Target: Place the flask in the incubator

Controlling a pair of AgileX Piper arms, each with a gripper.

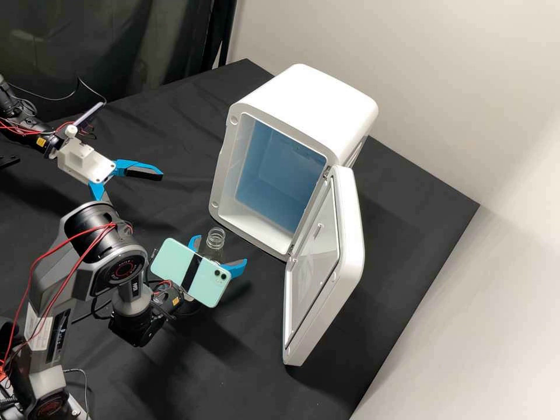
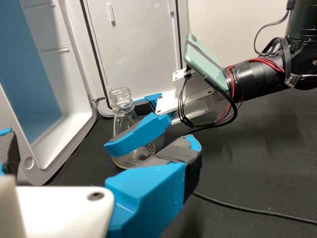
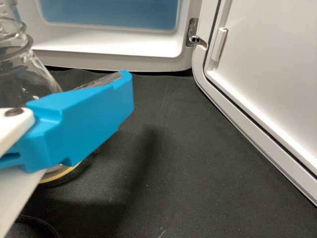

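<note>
Black table (image 1: 175, 116) is carrying everything. Nearest, the right end effector (image 1: 217, 254) is straddling the flask (image 1: 216, 237), its fingers (image 2: 138, 136) spread, glass contact being hard to judge. Grasping seems in hand; closing, then lifting into the open incubator (image 1: 315, 105) beyond, should be coming next. Farther off, the left end effector (image 1: 125, 182) is hanging open, empty.

Clear flask (image 1: 216, 238) upright before open incubator (image 1: 326, 105)
</note>
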